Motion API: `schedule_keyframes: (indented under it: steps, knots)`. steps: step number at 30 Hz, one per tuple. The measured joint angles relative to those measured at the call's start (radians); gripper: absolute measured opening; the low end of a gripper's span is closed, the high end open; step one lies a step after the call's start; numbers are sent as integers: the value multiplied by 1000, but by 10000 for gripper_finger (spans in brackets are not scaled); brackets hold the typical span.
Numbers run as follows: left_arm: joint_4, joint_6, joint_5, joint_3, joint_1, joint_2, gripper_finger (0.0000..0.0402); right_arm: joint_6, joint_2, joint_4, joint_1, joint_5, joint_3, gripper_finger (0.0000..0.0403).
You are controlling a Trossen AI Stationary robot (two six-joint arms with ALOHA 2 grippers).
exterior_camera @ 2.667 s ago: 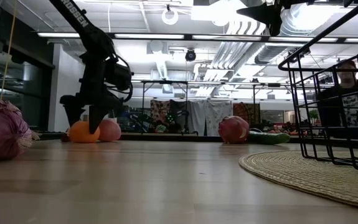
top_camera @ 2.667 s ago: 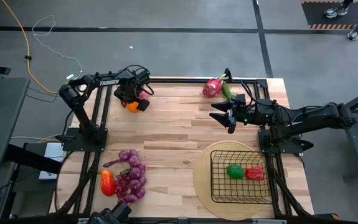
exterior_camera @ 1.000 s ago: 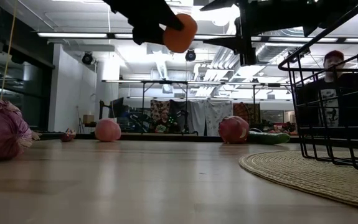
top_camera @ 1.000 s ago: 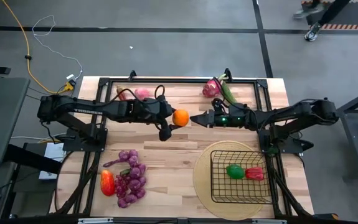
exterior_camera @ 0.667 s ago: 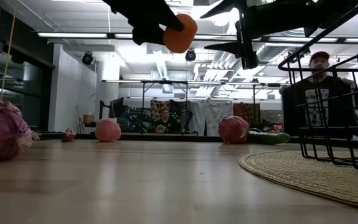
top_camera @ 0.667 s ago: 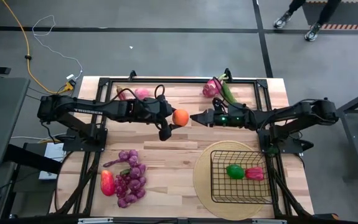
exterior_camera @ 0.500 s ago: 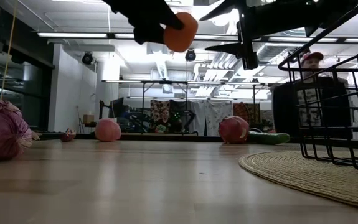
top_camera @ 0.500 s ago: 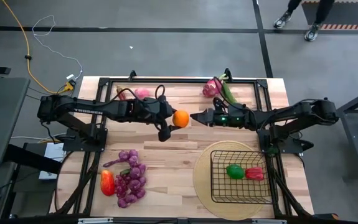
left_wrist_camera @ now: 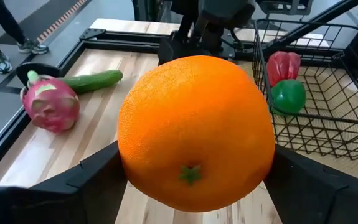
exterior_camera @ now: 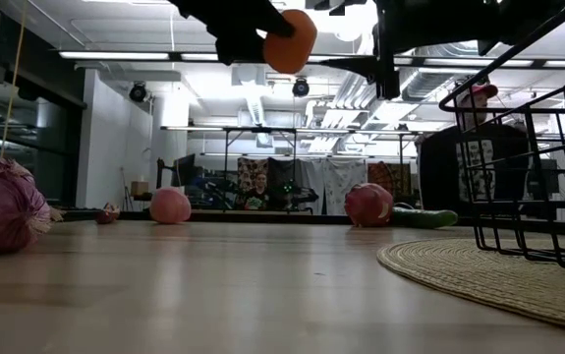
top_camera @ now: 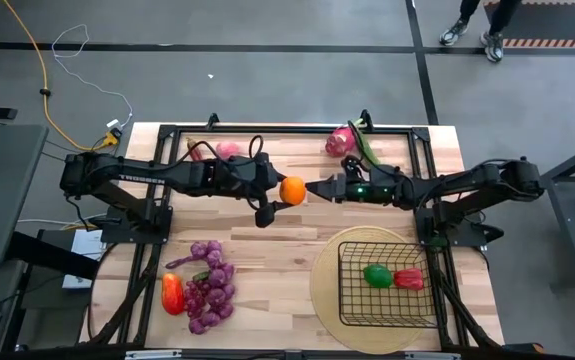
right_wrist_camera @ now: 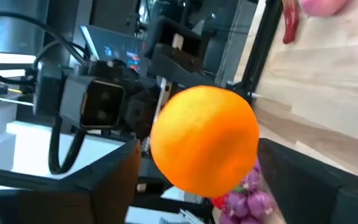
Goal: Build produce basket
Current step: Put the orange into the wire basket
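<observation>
Both grippers' fingers flank orange (top_camera: 292, 190); only wrist views show right's spread.

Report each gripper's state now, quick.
Left gripper: shut on the orange, held in the air over the table.
Right gripper: open, fingers either side of the orange, not gripping yet.

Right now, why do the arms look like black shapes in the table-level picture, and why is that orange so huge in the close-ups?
Low view: bright ceiling lights behind turn the arms and the round orange fruit's holder into silhouettes. Left wrist view: the orange sits right at the lens, filling the frame, while the black wire-mesh basket behind looks small. Right wrist view: the background is soft.
</observation>
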Motion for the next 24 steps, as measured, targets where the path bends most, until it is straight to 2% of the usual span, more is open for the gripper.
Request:
schedule_keyframes:
  steps: [4, 6, 15, 24]
  knots:
    - [0, 4, 0, 0, 0, 0, 313, 23, 0, -11, 0, -2, 0, 382]
    - [0, 4, -1, 0, 0, 0, 313, 42, 0, -6, 0, -2, 0, 394]
    - [99, -15, -12, -1, 0, 0, 313, 139, -2, -21, 28, 15, 0, 379]
    - [228, -68, -16, 0, 2, 35, 313, 155, -2, 75, 32, 21, 0, 378]
